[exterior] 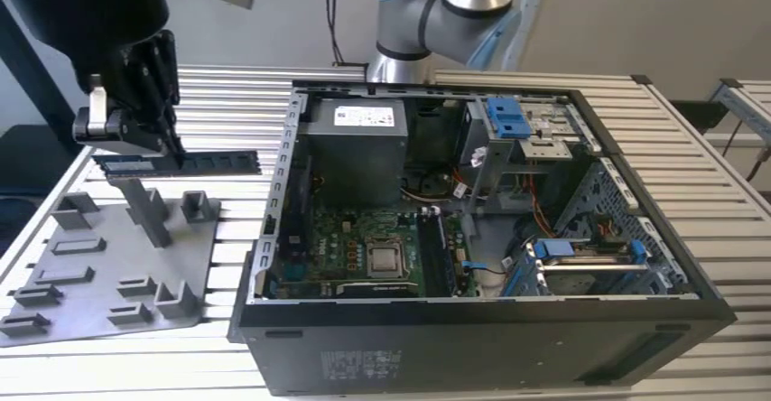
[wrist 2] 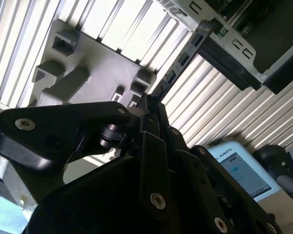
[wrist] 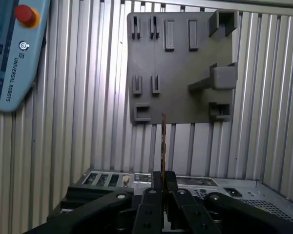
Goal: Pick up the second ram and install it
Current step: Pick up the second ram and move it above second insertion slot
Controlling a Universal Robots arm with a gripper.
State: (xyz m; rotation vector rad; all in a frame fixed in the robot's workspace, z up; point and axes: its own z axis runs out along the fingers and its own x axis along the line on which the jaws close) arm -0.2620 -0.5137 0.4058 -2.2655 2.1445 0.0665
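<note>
End effector (exterior: 169, 153) clamped on second ram (exterior: 223, 161), stick horiz., hanging above grey holder plate (exterior: 103, 275); open PC case (exterior: 482, 347) just beside, on slatted tabletop (exterior: 229, 112).

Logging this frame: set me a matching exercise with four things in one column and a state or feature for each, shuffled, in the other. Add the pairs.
Things:
1. second ram
2. fixture plate
3. computer case
4. teach pendant

States:
A. grey, with upright posts and slots
B. bears a red button
C. clamped in the hand
D. open, board exposed

Pairs: 1-C; 2-A; 3-D; 4-B
</note>
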